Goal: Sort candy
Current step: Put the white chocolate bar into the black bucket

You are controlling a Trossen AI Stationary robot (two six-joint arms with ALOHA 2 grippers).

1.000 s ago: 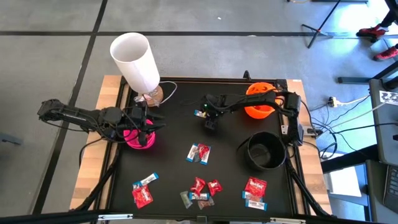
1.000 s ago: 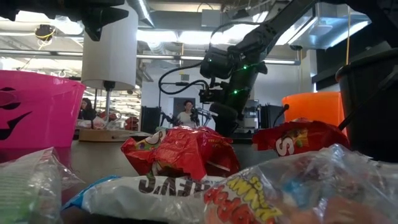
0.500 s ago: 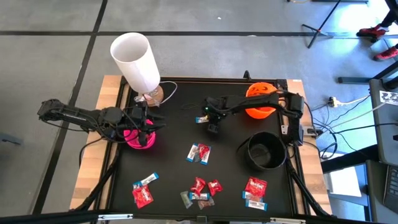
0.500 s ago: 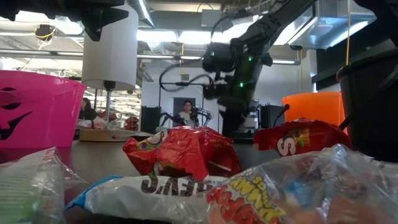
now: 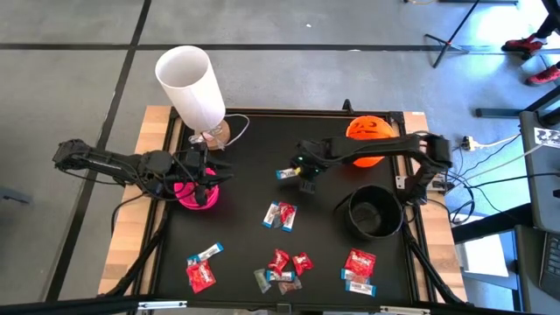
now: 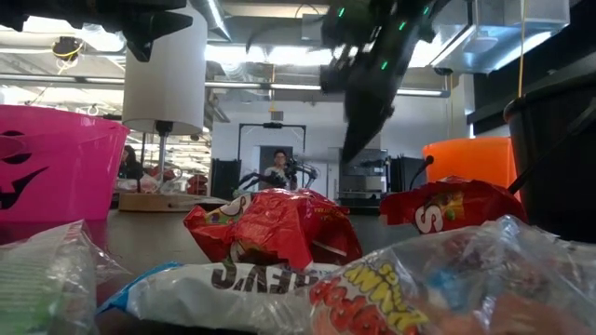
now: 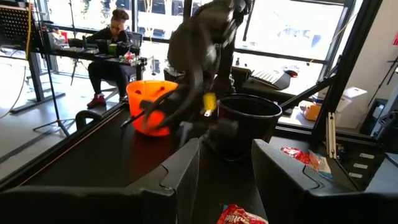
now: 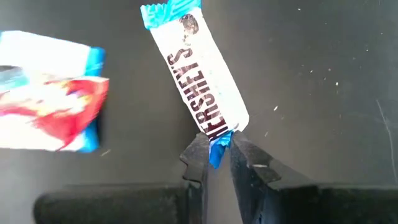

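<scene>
My right gripper [image 5: 300,172] hangs over the middle of the black table, shut on a white chocolate bar with blue ends [image 5: 286,173]; the right wrist view shows the bar [image 8: 202,84] above the mat. Other wrapped candy lies toward the near edge: a red-and-blue pair [image 5: 280,214], a cluster [image 5: 284,267], and groups at the left [image 5: 201,267] and right [image 5: 359,267]. My left gripper [image 5: 197,178] waits open over the pink bowl [image 5: 199,197]. The orange bowl [image 5: 367,140] and black bowl [image 5: 374,213] stand on the right. My right gripper pinches the bar's blue crimped end [image 8: 216,152] between its two fingers [image 8: 198,163]. The fingers come from above, pointing down, in line with the bar's length. The bar is lifted clear of the table and sticks out beyond the fingertips.
A tall white cylinder on a round wooden base [image 5: 188,79] stands at the far left corner beside the pink bowl. A red, white and blue sweet [image 8: 50,118] lies on the mat below the held bar. Bare black mat [image 5: 254,157] lies between the pink and orange bowls.
My right gripper has risen well above the table with the white bar in its fingers and has shifted a little toward the near edge. Its arm's elbow has swung out toward the table's right edge. The left arm has kept still.
</scene>
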